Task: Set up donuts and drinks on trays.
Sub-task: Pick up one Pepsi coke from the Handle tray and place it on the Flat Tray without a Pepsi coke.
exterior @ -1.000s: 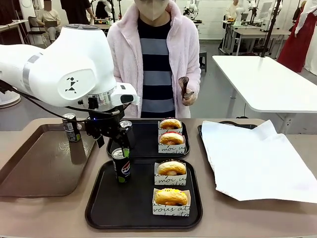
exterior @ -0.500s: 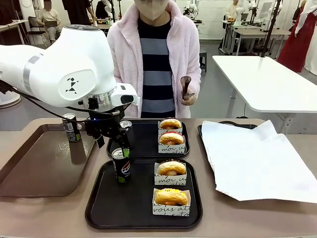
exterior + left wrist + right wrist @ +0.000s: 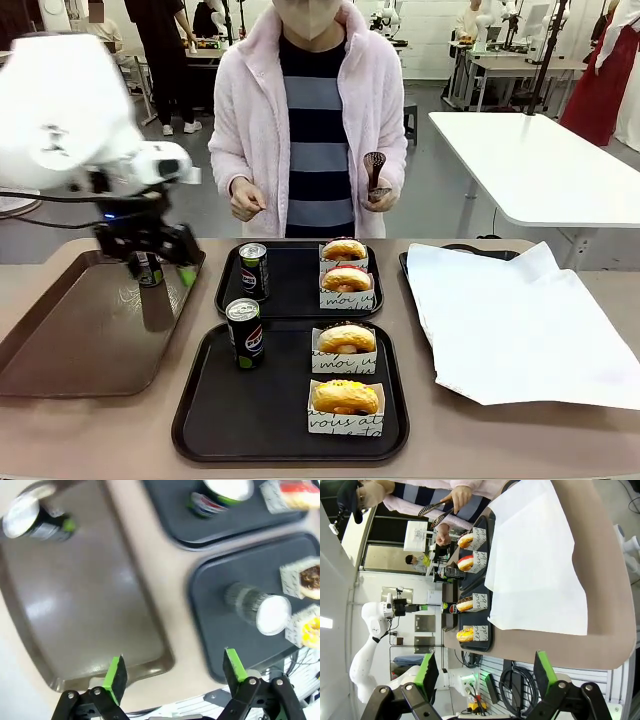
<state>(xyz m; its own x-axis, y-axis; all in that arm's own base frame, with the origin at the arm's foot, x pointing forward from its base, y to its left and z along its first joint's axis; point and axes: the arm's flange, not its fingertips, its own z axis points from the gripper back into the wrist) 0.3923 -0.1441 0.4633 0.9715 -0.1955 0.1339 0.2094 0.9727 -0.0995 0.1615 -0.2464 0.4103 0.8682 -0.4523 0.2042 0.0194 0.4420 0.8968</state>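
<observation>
On two black trays (image 3: 200,420): four donuts (image 3: 346,397), two cans (image 3: 244,333); third can (image 3: 148,268) on brown tray (image 3: 60,350); both hands (image 3: 172,675) (image 3: 482,672) open

Trays (image 3: 200,400) matt black plastic; cans (image 3: 244,333) glossy metal; sleeves (image 3: 345,422) paper.

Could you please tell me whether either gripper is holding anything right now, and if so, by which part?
Nothing is held. The left gripper is open above the brown tray, and the right gripper is open with nothing between its fingers.
</observation>
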